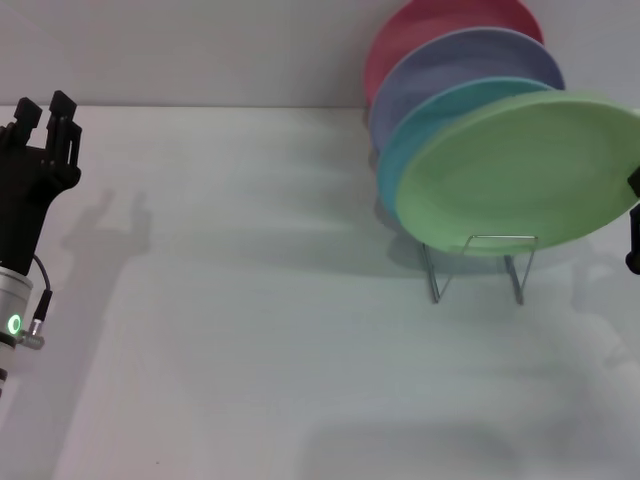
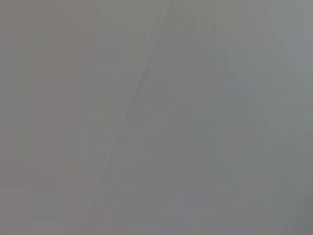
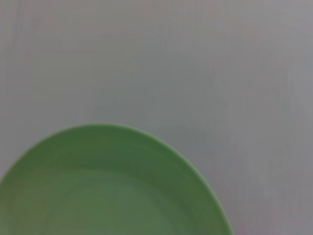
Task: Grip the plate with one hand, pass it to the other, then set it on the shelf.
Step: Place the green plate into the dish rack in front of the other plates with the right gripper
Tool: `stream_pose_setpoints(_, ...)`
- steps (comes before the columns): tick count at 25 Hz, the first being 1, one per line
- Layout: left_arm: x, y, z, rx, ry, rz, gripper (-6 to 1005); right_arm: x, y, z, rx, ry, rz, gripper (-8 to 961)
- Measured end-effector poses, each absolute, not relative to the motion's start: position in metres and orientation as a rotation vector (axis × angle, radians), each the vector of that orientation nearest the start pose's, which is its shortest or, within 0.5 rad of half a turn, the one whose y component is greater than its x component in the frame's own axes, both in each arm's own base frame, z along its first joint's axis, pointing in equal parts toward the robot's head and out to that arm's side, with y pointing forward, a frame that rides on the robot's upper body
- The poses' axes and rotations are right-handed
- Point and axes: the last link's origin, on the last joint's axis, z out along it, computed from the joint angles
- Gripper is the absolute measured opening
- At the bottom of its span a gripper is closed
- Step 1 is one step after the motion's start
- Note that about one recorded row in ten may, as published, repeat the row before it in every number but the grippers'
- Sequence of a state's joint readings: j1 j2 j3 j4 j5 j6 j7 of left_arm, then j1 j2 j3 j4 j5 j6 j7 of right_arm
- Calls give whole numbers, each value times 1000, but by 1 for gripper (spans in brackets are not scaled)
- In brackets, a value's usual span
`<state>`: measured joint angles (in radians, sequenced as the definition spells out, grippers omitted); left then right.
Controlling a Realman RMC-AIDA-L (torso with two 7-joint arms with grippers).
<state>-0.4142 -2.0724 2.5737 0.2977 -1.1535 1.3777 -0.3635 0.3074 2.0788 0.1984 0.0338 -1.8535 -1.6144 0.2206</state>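
Still being lowered into the shelf (image 1: pixel 478 262) near the worktop's far right corner, the plate (image 1: pixel 520 175) fronts a turquoise plate (image 1: pixel 405 160). The right gripper (image 1: pixel 634 225) sits at its rim, grip hidden. The left gripper (image 1: pixel 45 112) hovers spread over the left edge. Only seating it and letting go seem left.

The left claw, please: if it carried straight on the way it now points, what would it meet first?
Probably nothing nearby: the left claw points up toward the back wall, well clear of the plate. Depth is unclear.

The plate (image 1: pixel 520 170) looks smooth and faintly glossy, the shelf (image 1: pixel 480 265) thin shiny metal wire, my counter (image 1: pixel 260 330) matt white
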Motion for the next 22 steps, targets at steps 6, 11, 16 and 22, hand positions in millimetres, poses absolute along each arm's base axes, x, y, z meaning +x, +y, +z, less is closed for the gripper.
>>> stream_pose_setpoints(6, -287, 318, -13, -1471, -651, -1155, 471, 336, 257, -4, -1677, 355, 835, 26)
stream_pose_setpoints(11, -287, 317, -11, -1466, -640, -1164, 477, 341, 256, -8, -1685, 391, 806, 27)
stream_pose_setpoints(16, -287, 317, -11, -1465, -637, -1168, 482, 341, 254, -13, -1699, 415, 798, 27)
stream_pose_setpoints(22, -286, 317, -9, -1463, -632, -1171, 489, 342, 254, -19, -1703, 451, 791, 28)
